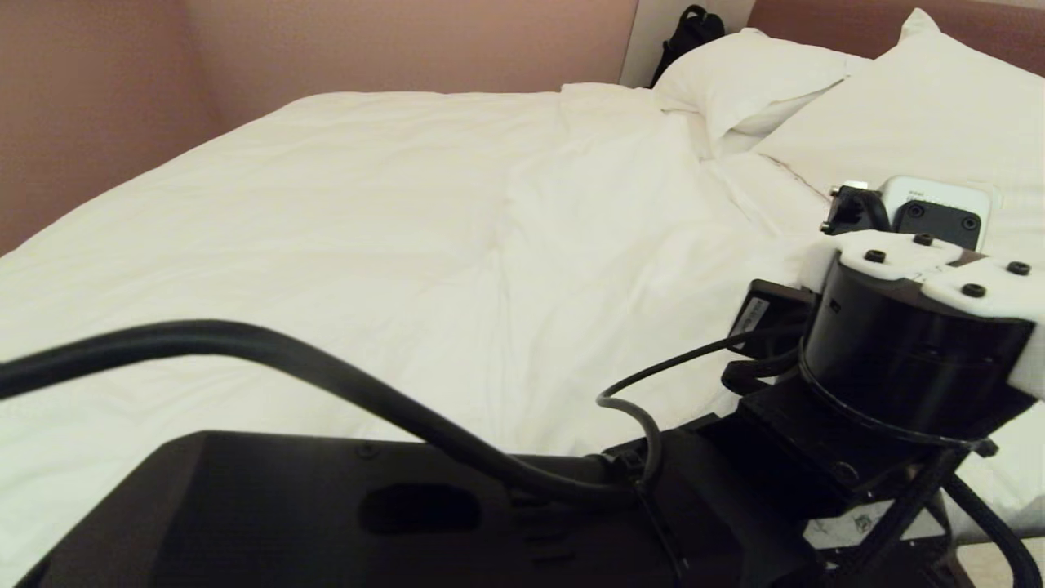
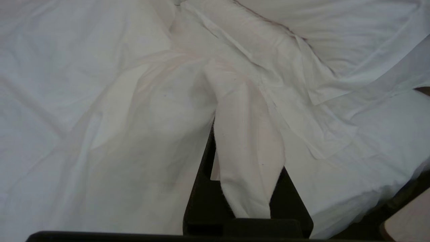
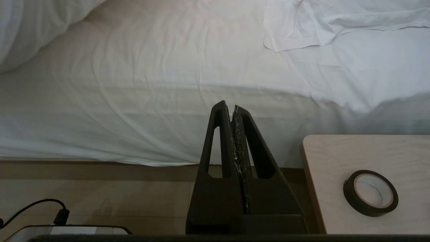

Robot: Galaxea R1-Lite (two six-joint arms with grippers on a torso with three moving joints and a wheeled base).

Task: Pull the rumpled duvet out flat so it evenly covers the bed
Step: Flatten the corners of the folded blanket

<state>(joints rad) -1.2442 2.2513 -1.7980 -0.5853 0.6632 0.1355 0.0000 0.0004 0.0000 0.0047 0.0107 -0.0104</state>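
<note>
pink-walled room, bed (image 1: 122,269) filling the head view. the duvet (image 1: 392,245) lies across the frame's middle, bunched toward the pillows (image 1: 751,82) at upper right. left gripper (image 2: 242,188) pinches a duvet fold; right gripper (image 3: 232,111) closed, empty, parked. best pulled slowly and level, toward the pillows.
</note>
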